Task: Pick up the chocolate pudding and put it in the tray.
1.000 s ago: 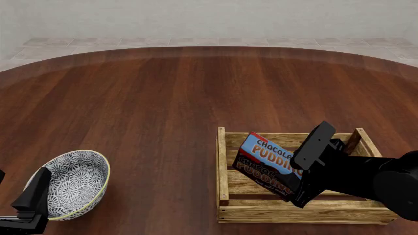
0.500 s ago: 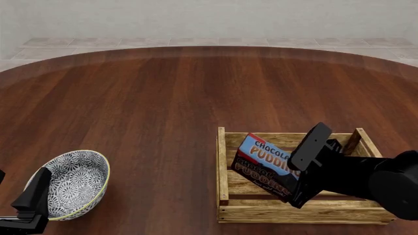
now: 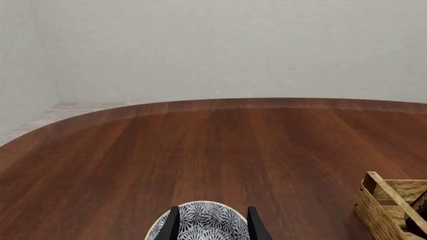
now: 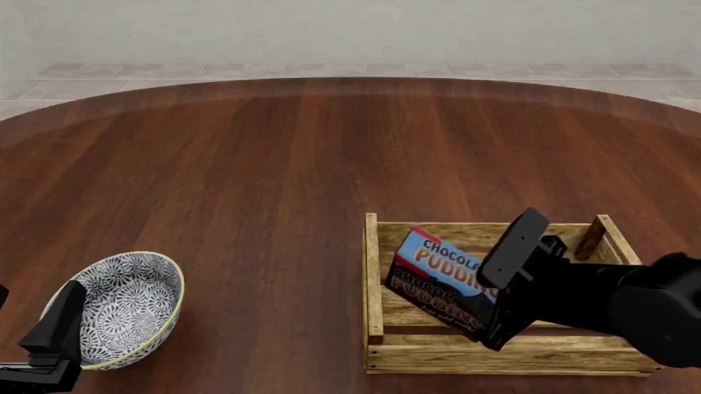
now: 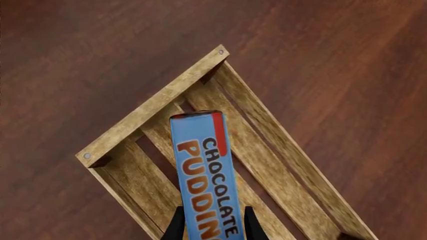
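The chocolate pudding (image 4: 442, 274), a carton with a blue band and a dark brown front, hangs tilted over the left half of the tray (image 4: 373, 283), a shallow wooden slat crate at the front right. My right gripper (image 4: 480, 314) is shut on the carton's lower end. In the right wrist view its fingers (image 5: 177, 226) clamp the pudding (image 5: 205, 165) above the tray's slats (image 5: 159, 99). Whether the carton touches the slats cannot be told. My left gripper (image 4: 52, 338) is open and empty at the front left; it also shows in the left wrist view (image 3: 212, 227).
A round white-and-dark patterned bowl (image 4: 126, 305) sits at the front left, just ahead of my left gripper, and shows between its fingers in the left wrist view (image 3: 200, 216). The tray's corner (image 3: 377, 204) shows at that view's edge.
My right gripper has moved a little down and to the left with the pudding, bringing it lower into the tray. The left arm has not moved.
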